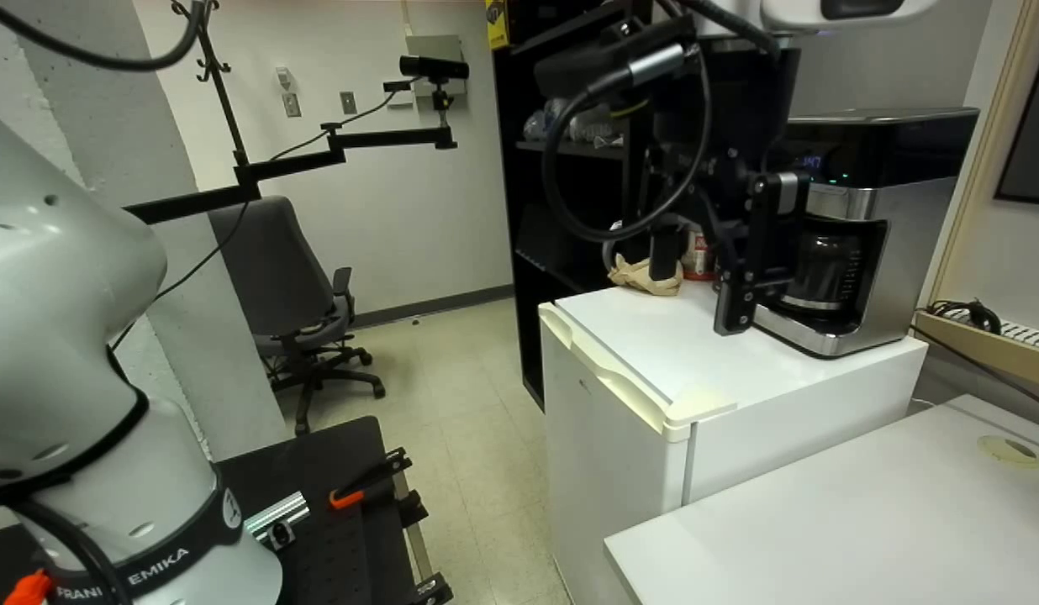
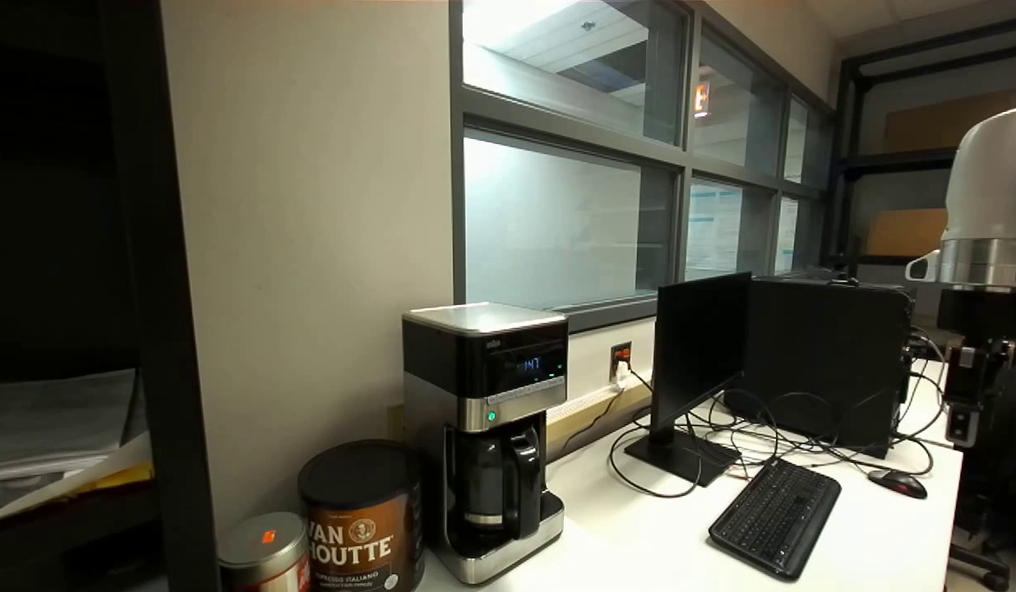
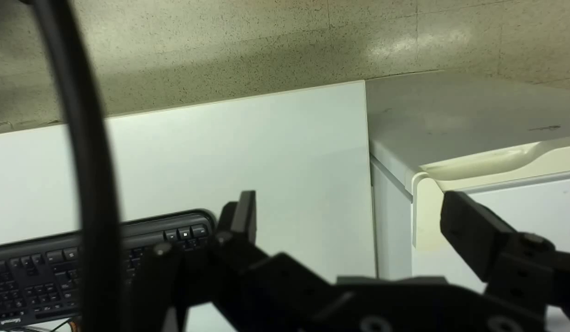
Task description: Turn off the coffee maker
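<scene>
The coffee maker (image 1: pixel 919 244) is a black and silver boxy machine on top of the white mini fridge (image 1: pixel 620 487). In an exterior view its front (image 2: pixel 442 366) shows a lit display (image 2: pixel 531 364) and a round green-lit button (image 2: pixel 491 417). The glass carafe (image 2: pixel 481 485) with its black handle sits inside. My gripper (image 1: pixel 700 281) is open and empty, hanging over the desk side. It overlaps the coffee maker's left part in that view, but it is well apart from it at the far right in an exterior view (image 2: pixel 962 411). The wrist view (image 3: pixel 349 212) does not show the coffee maker.
A large coffee can (image 2: pixel 360 526) and a smaller tin (image 2: pixel 265 547) stand beside the coffee maker. The white desk (image 1: pixel 822 521) holds a monitor (image 2: pixel 697 353), keyboard (image 2: pixel 775 518), mouse (image 2: pixel 898 483) and loose cables. A black shelf (image 1: pixel 519 210) stands behind the fridge.
</scene>
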